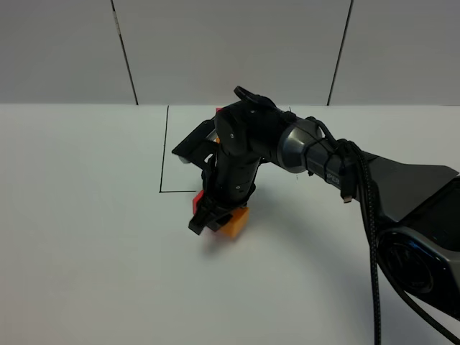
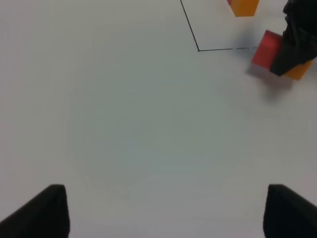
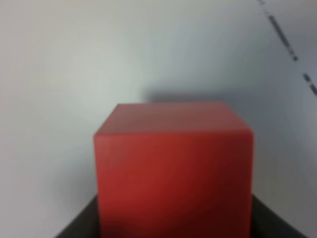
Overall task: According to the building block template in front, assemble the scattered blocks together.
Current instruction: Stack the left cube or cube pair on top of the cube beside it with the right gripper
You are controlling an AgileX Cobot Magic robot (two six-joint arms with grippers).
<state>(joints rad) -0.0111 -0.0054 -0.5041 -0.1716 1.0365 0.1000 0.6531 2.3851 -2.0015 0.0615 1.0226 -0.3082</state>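
Note:
The scattered red block point(image 1: 198, 200) and orange block point(image 1: 236, 222) are held up together off the table, just outside the front edge of the drawn square. My right gripper point(image 1: 206, 218) reaches across from the right and is shut on the red block point(image 3: 173, 168), which fills the right wrist view. From the left wrist view the red block point(image 2: 266, 48) and orange block point(image 2: 300, 72) flank the dark fingers. The building block template point(image 2: 244, 7) stands inside the black square; the arm hides most of it in the high view. My left gripper point(image 2: 168, 213) hangs open over bare table, holding nothing.
The thin black drawn square point(image 1: 163, 154) marks the table's far middle. My right arm point(image 1: 316, 151) with its cable stretches in from the right side. A white wall with dark seams stands behind the table.

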